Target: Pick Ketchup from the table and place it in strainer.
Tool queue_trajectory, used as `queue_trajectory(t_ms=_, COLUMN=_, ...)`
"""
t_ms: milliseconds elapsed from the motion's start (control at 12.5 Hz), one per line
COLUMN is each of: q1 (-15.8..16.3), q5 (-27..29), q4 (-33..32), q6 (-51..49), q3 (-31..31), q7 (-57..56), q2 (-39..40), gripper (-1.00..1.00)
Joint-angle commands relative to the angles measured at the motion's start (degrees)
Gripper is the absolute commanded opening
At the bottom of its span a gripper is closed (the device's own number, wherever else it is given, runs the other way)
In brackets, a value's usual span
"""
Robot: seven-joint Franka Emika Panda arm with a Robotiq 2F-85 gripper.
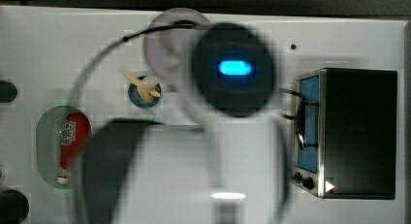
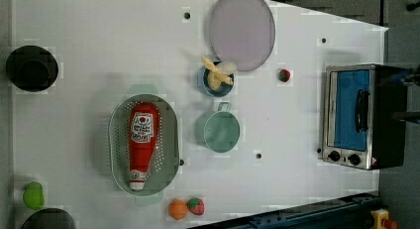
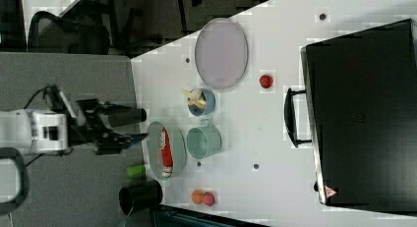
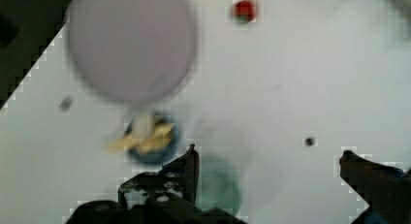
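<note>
The Ketchup (image 2: 141, 140), a red squeeze bottle with a white label, lies lengthwise inside the strainer (image 2: 116, 140), a pale mint-green oval basket. Both also appear in the top view as Ketchup (image 1: 72, 136) in strainer (image 1: 46, 146), and in the right view as Ketchup (image 3: 165, 151) in strainer (image 3: 153, 153). My gripper (image 4: 269, 158) is open with nothing between its fingers. In the right view the gripper (image 3: 135, 138) hangs off the table's edge, to the right view's left of the strainer, apart from the bottle.
A teal cup (image 2: 218, 131) stands beside the strainer, with a blue bowl (image 2: 216, 80) of pale pieces and a lilac plate (image 2: 241, 29) beyond. A toaster oven (image 2: 359, 115) sits at the left view's right. A black cup (image 2: 32, 68) and small fruits (image 2: 177, 209) line the edges.
</note>
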Motion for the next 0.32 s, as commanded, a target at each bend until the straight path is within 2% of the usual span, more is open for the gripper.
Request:
queue_trajectory(t_ms=80, q1=0.8, q5=-1.8, q4=0.6, q6=-1.1, q3=-1.4, q7=-3.2, q2=-0.6, gripper=1.0)
queue_trajectory(t_ms=320, q1=0.8, q5=-3.7, q4=0.6, q6=-0.9, q3=-1.4, q7=-3.9, q2=-0.6, gripper=1.0)
